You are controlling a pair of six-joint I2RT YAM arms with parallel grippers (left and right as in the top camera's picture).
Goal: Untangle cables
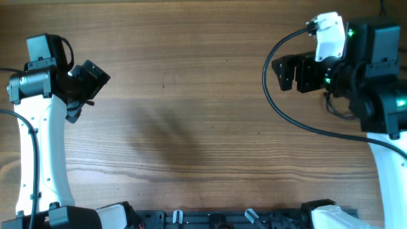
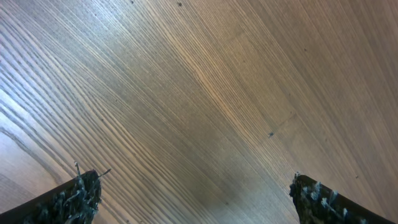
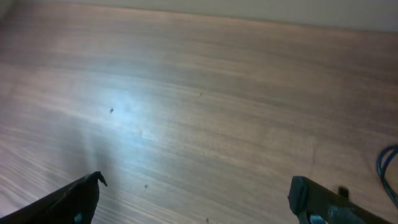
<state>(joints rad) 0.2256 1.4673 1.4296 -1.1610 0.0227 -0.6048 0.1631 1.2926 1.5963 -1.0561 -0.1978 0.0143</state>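
Note:
The cables are out of view in the left wrist view; only bare wood shows there. In the overhead view my left gripper (image 1: 96, 77) hovers at the table's left side, pointing right, and my right gripper (image 1: 284, 72) hovers at the upper right, pointing left. Through the left wrist view, the left gripper (image 2: 196, 194) stands open over bare wood grain, its fingertips (image 2: 78, 193) carrying bits of fuzz. The right gripper (image 3: 196, 190) is also open, with nothing between its fingers.
The wooden table (image 1: 191, 114) fills the scene. A thick black arm wire (image 1: 272, 95) loops out from the right arm. A blue cord (image 3: 388, 165) shows at the right edge of the right wrist view. Arm bases and a black rail (image 1: 216, 219) line the front edge.

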